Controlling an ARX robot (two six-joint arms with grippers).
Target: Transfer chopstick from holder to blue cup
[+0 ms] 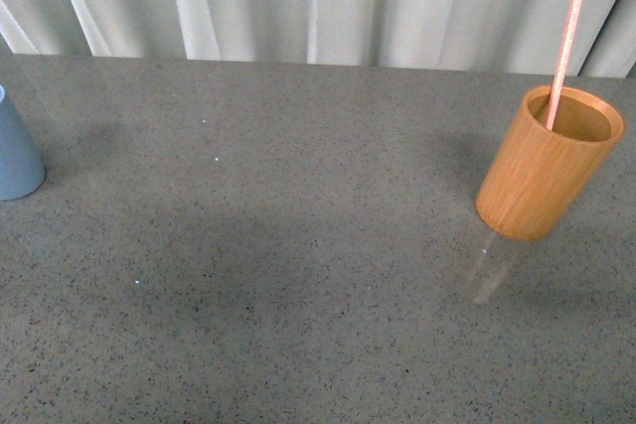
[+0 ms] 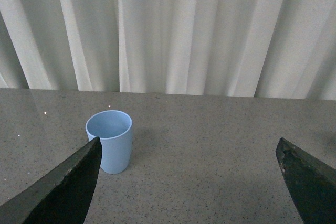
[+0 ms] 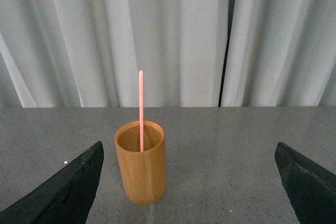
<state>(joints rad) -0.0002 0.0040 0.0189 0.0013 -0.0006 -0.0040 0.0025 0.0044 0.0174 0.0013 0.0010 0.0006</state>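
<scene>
A tan wooden holder stands at the right of the grey table, with one pink chopstick leaning out of it. In the right wrist view the holder and the chopstick stand ahead of my right gripper, which is open and empty, well short of them. The blue cup sits at the far left edge of the front view. The left wrist view shows the blue cup upright and empty, beyond my open left gripper and close to one finger. Neither arm shows in the front view.
A pale pleated curtain hangs along the table's far edge. The speckled grey tabletop stretches between cup and holder.
</scene>
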